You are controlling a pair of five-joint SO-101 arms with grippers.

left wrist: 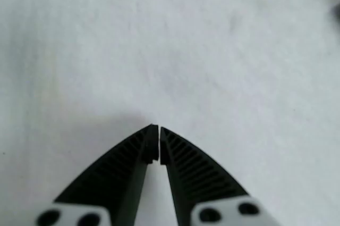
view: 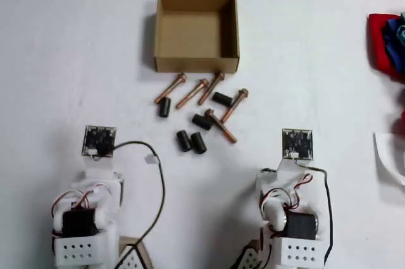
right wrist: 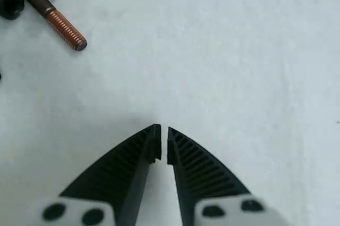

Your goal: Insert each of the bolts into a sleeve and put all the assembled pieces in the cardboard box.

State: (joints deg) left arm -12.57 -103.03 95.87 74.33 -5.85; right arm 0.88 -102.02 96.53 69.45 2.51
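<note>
Bolts of copper-coloured metal (view: 193, 93), five in all, lie loose near the centre of the white cloth-covered table (view: 63, 60). Each is a slim rod with a wider head. Mixed among them are five short black cylindrical sleeves (view: 199, 143), matte and smooth-sided, none fitted onto a bolt. One sleeve touches the head of the bolt lying nearest 6 o'clock in the cluster, and two sit side by side at the cluster's 7 o'clock edge. The open brown cardboard box (view: 166, 65), square with plain flat walls and a bare floor, stands just beyond the cluster toward 12 o'clock. The white plastic left arm (view: 85, 218) rests at 7 o'clock and the right arm (view: 288, 218) at 5 o'clock. Each carries a small dark circuit board that hides its fingers from above, and a black cable (view: 161, 187) loops beside the left one. From the wrist, the left gripper (left wrist: 155, 130) shows two black ribbed wedge fingers pressed tip to tip over bare cloth, pinching nothing. The right gripper (right wrist: 161, 130) is nearly shut, with a narrow gap between its fingertips; beyond it lie a bolt's coarse threaded end, a second threaded tip and a sleeve, both cut off at the frame's edge. Red and blue fabric (view: 386, 38) is cut off at 3 o'clock.
</note>
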